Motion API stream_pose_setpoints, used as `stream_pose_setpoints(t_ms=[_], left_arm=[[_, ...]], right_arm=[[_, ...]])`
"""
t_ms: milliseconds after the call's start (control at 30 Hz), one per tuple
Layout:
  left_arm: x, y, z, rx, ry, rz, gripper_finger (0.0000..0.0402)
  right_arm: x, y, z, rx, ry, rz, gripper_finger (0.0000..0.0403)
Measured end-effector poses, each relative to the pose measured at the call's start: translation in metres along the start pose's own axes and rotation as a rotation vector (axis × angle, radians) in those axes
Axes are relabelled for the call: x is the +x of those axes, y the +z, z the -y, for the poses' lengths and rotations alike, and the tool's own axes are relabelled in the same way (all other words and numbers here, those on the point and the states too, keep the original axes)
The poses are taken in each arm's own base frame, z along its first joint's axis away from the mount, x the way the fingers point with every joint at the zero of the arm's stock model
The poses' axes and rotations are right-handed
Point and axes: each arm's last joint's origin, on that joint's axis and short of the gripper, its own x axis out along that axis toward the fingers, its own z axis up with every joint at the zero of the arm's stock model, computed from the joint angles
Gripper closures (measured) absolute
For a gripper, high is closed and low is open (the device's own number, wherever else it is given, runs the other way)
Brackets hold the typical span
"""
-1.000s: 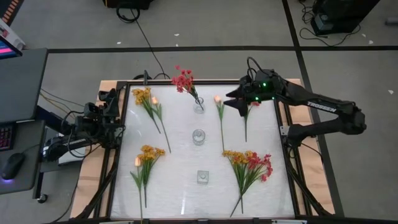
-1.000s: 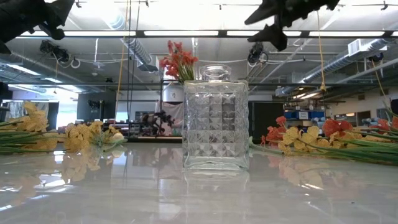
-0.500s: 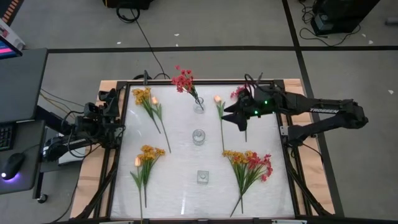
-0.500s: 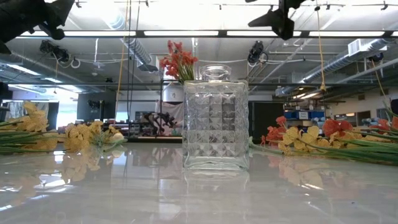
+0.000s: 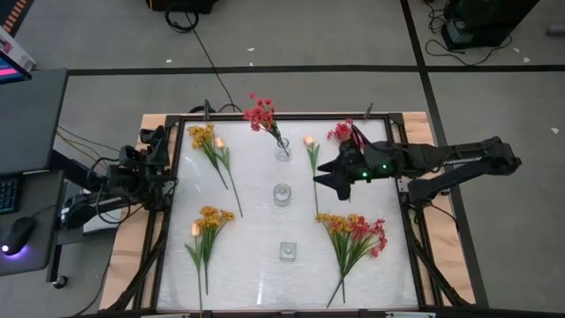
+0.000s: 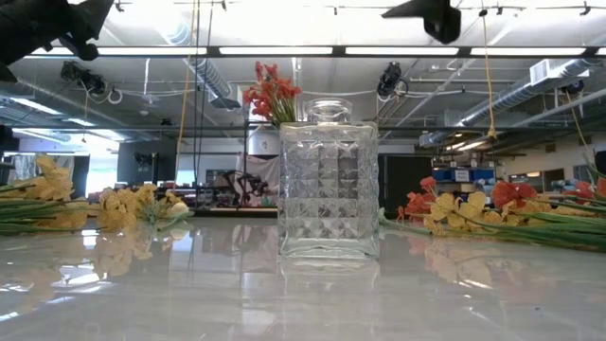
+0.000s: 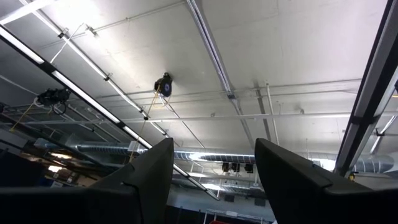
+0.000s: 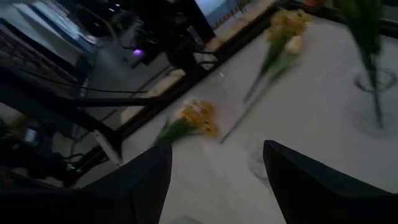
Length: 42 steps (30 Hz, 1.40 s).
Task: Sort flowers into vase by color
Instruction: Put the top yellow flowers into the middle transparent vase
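Note:
Flowers lie flat on the white table [image 5: 256, 221]: yellow sprigs [image 5: 210, 146] far left, a yellow bunch with a peach bud [image 5: 207, 234] near left, a peach tulip [image 5: 311, 141] with a long stem, a red sprig [image 5: 342, 132] and a mixed yellow and red bunch [image 5: 353, 237] near right. Red flowers [image 5: 259, 113] stand by their stems in the far vase [image 5: 282, 150]. My right gripper [image 5: 321, 175] hovers open above the tulip's stem, clear of the table. My left gripper [image 7: 214, 180] is open at the table's left edge, pointing up at the ceiling.
A round glass vase [image 5: 282, 194] stands mid-table and a square cut-glass vase [image 6: 329, 180] nearer the front edge. A dark frame [image 5: 177, 203] rims the table. The right wrist view shows the yellow sprigs [image 8: 196, 118] ahead of the fingers.
My right gripper has swung from above the red sprig at the far right toward the table's near edge, staying high, and has rolled somewhat. It now hangs over the tulip's stem, and the red sprig shows uncovered. Its fingers stay open.

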Motion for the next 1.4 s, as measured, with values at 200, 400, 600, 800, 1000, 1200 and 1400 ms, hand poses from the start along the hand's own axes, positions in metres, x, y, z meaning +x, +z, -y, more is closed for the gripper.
stream_pose_setpoints(t_ms=[200,400,600,800,1000,1200,1400], left_arm=[[0.0,0.001,0.0,-0.002,0.0,0.006,0.017],[0.0,0.002,0.0,-0.123,-0.002,0.02,0.017],[0.0,0.001,0.0,-0.495,-0.008,0.013,0.017],[0.0,-0.002,0.0,-0.939,0.005,-0.018,0.017],[0.0,-0.002,0.001,-1.104,-0.029,-0.044,0.017],[0.0,-0.002,0.001,-1.149,-0.033,-0.045,0.017],[0.0,-0.002,0.002,-1.152,-0.035,-0.052,0.017]], right_arm=[[-0.003,-0.002,-0.016,-0.016,0.054,0.077,0.0142],[-0.004,-0.003,-0.021,0.026,0.077,0.1,0.0142],[-0.004,-0.002,-0.021,0.05,0.082,0.101,0.0142],[-0.004,-0.003,-0.022,0.049,0.095,0.089,0.0142],[-0.004,-0.003,-0.021,0.049,0.095,0.089,0.0142],[-0.004,-0.001,-0.023,0.053,0.107,0.102,0.0142],[-0.005,0.001,-0.024,0.058,0.125,0.121,0.0142]])
